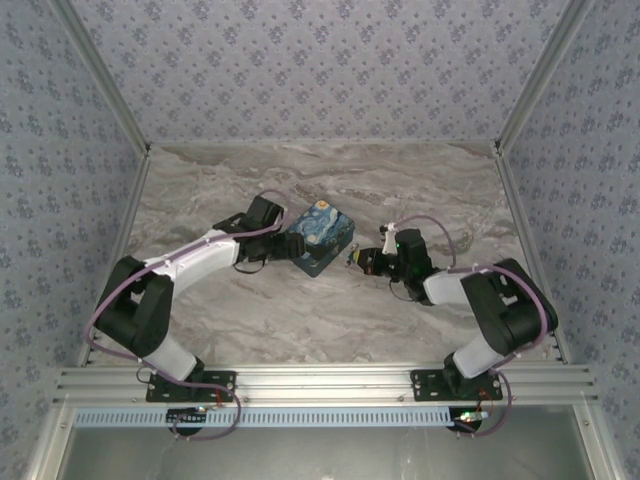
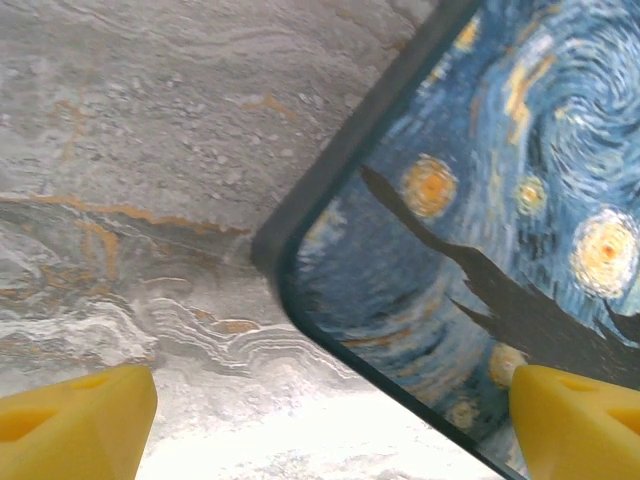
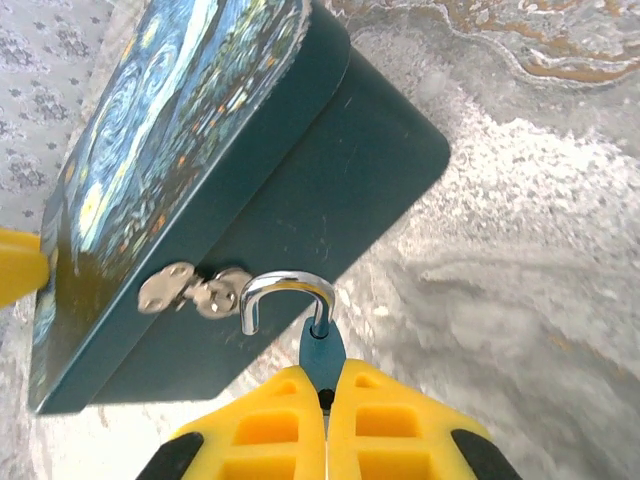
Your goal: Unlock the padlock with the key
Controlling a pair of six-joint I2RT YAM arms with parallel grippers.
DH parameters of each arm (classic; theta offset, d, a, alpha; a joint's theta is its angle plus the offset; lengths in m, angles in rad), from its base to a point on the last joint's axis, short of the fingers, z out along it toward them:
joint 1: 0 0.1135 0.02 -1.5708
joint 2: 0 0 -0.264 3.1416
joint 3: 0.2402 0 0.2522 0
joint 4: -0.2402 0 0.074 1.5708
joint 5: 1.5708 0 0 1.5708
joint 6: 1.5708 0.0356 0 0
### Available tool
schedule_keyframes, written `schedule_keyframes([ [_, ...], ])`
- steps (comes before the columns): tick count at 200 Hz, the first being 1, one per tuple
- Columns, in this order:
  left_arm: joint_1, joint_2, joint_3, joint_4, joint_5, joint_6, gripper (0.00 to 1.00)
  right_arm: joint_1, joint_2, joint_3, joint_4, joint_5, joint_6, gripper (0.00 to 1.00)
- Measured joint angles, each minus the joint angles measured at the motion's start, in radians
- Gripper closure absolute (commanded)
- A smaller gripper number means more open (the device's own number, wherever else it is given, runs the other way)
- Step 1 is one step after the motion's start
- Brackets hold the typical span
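Note:
The small blue padlock (image 3: 322,348) is pinched edge-on between the yellow fingers of my right gripper (image 3: 326,388), which is shut on it. Its shiny shackle (image 3: 287,287) stands open, with the free end loose in front of the metal hasp (image 3: 190,289) on the dark side of the painted box (image 3: 240,190). No key is to be seen. In the top view my right gripper (image 1: 358,259) sits just right of the box (image 1: 320,235). My left gripper (image 1: 285,245) is at the box's left corner; it is open (image 2: 330,430), its fingertips (image 2: 75,420) set wide either side of that corner (image 2: 480,200).
The box lies on a marble-patterned tabletop (image 1: 300,310) with patterned walls on three sides. A yellow fingertip of the left gripper (image 3: 18,265) shows at the box's far edge. Bare tabletop lies in front of and behind the box.

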Motion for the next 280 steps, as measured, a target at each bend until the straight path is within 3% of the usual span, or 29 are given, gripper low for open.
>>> schedule_keyframes([
  [43, 0.054, 0.000, 0.001, 0.000, 0.002, 0.013, 0.09, 0.010, -0.201, 0.002, -0.286, -0.007, -0.066, 0.93],
  [81, 0.089, 0.032, 0.033, -0.001, 0.009, 0.035, 0.09, 0.053, -0.288, 0.006, -0.504, -0.035, -0.079, 0.93],
  [135, 0.130, 0.103, 0.108, 0.005, 0.032, 0.072, 0.09, 0.132, -0.263, 0.036, -0.667, -0.116, -0.055, 0.93],
  [188, 0.163, 0.104, 0.128, 0.002, 0.039, 0.110, 0.01, 0.141, -0.130, 0.101, -0.689, -0.161, -0.041, 0.93],
  [236, 0.163, -0.125, 0.072, 0.001, 0.050, 0.125, 0.01, 0.123, -0.034, 0.151, -0.684, -0.168, -0.042, 0.85],
  [280, 0.168, -0.383, 0.008, -0.027, 0.054, 0.139, 0.01, 0.069, 0.014, 0.167, -0.681, -0.171, -0.069, 0.67],
])
